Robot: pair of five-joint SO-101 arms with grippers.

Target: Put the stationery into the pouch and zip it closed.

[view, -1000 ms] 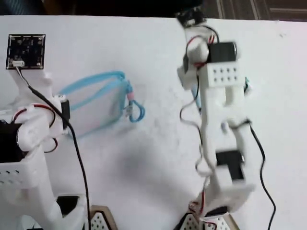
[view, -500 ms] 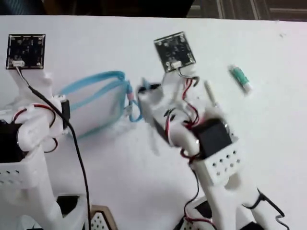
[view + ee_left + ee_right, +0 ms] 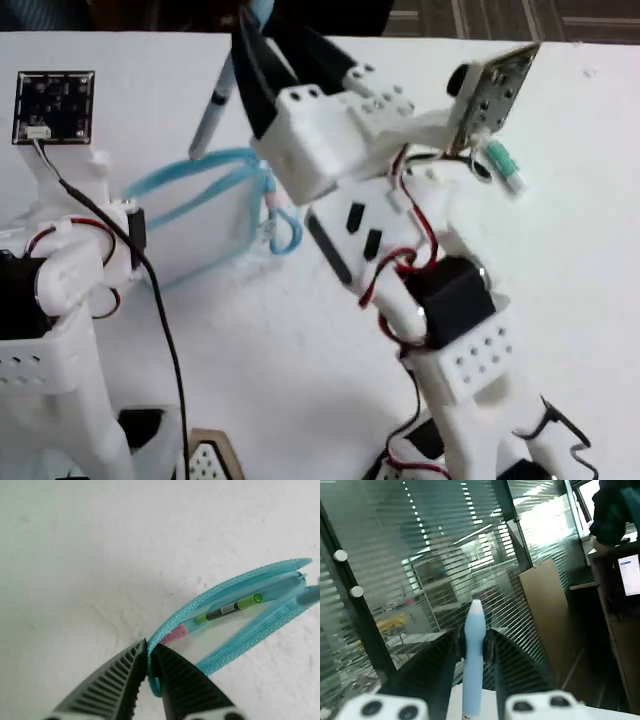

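The pouch (image 3: 205,215), clear-sided with a light-blue zip, lies on the white table (image 3: 290,350) in front of the left arm, its mouth wide open. Inside it lies a green pen (image 3: 227,611) with a dark band; the print on the band is too small to read. A pink label (image 3: 172,635) sits at the pouch's end, its writing also illegible. The left gripper (image 3: 148,662) is clamped on the zip edge right beside that label. A blue pull loop (image 3: 286,232) hangs off the pouch's other end.

The right gripper (image 3: 473,635) is raised high and pinches a light-blue pen (image 3: 473,650). In the high view the pen slants down to a dark tip, near the pouch's far rim. A small green-and-white piece (image 3: 500,165) lies well apart on the table, by the right arm's camera board.
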